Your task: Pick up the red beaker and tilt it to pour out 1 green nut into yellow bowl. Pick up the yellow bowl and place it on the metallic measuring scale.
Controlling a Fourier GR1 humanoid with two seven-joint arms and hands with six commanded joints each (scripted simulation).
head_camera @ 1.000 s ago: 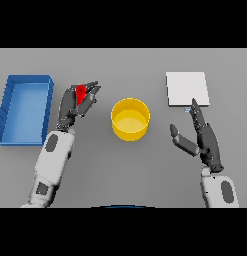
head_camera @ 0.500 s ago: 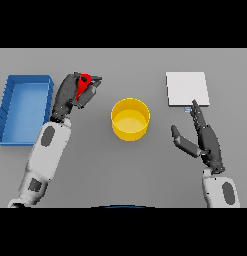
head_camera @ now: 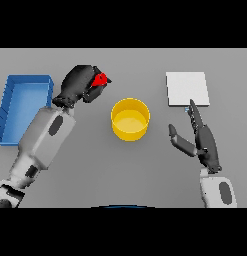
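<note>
- Now my left hand (head_camera: 77, 85) sits higher and closer to my view than a second ago; it has lifted the small red plastic beaker (head_camera: 99, 80) clear of the grey table (head_camera: 145, 175).
- Fingers of that hand are curled tight round the beaker; only a red sliver pokes out on the side facing the bowl.
- The beaker hangs left of the round yellow plastic bowl (head_camera: 130, 119), near it but apart and not yet over its opening.
- Against the picture half a second back, the beaker's exposed end has swung toward the bowl; I read this as the start of the tilt, not the pour itself.
- Judgement: pick-up done, pour pending. The hand probably needs to carry further toward the bowl before tipping, else a nut could land on the table.
- No green nut visible anywhere; the beaker's inside is hidden by my fingers, and the bowl's floor shows only yellow.
- My right hand (head_camera: 202, 142) rests over the table right of the bowl, fingers straight and spread, holding nothing, unchanged from before. Its fingertips end just below the scale.
- The flat square metallic measuring scale (head_camera: 187, 89) lies to the bowl's upper right, bare on top.
- The bowl has not shifted.
- Count: one beaker, one bowl, one scale, one open blue rectangular tray (head_camera: 10, 112) at far left, two hands. Nuts seen: zero.
</note>
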